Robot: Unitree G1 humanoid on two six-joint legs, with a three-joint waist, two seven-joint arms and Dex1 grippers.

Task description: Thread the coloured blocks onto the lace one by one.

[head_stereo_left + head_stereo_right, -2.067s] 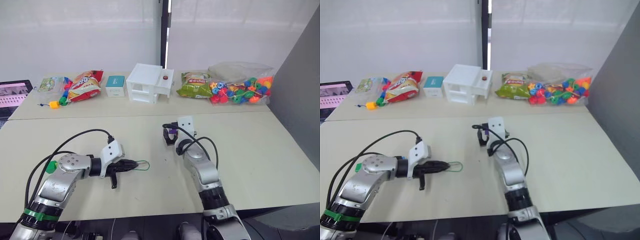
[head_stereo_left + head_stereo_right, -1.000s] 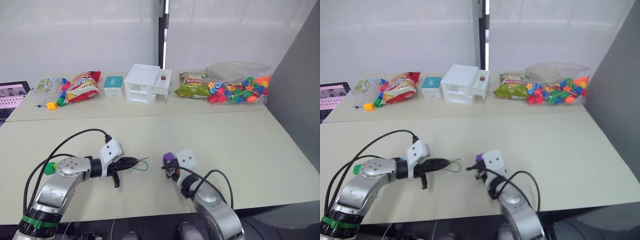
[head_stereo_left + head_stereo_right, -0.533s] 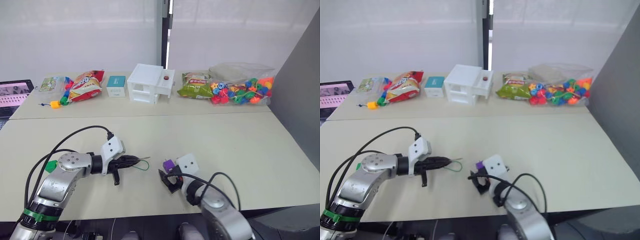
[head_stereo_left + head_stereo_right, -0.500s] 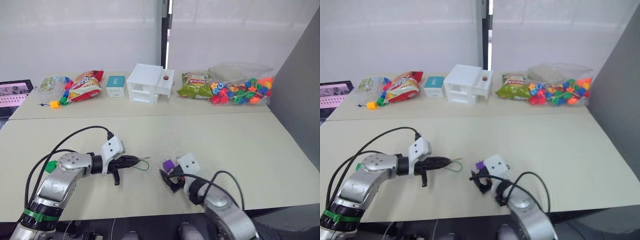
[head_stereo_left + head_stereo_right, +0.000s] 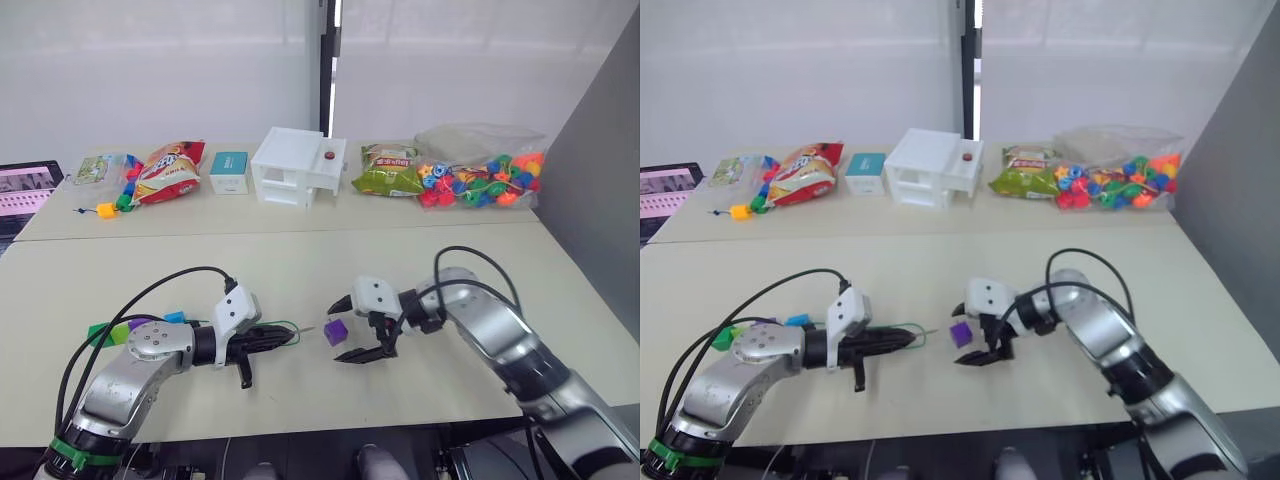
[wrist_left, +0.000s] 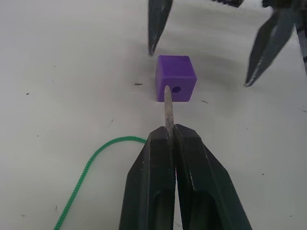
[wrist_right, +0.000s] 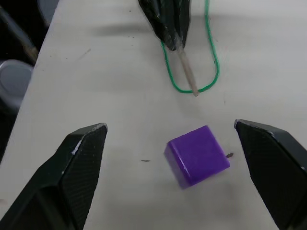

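**Purple block between spread right fingers, lace tip pinched in left gripper**

A pale table is seen beneath both arms. Along its far edge, well beyond both grippers, a white drawer box is set, with a clear bag of mixed beads further off to the right and a red snack bag further off to the left.

The right gripper is held low over the table with its two black fingers spread wide. The left gripper is pressed shut, and the stiff pale tip of the lace is clamped between its fingers and projects forward from them. The green cord of the lace is seen looping back over the table beside the left fingers.

One purple block lies on the table in the gap between the right fingers, touched by neither of them. It is just ahead of the lace tip; in the left wrist view the tip is lined up close to the hole in the block's near face, though whether it touches the block cannot be told. Behind the left arm, a few more coloured blocks are partly seen, apparently green, purple and blue.
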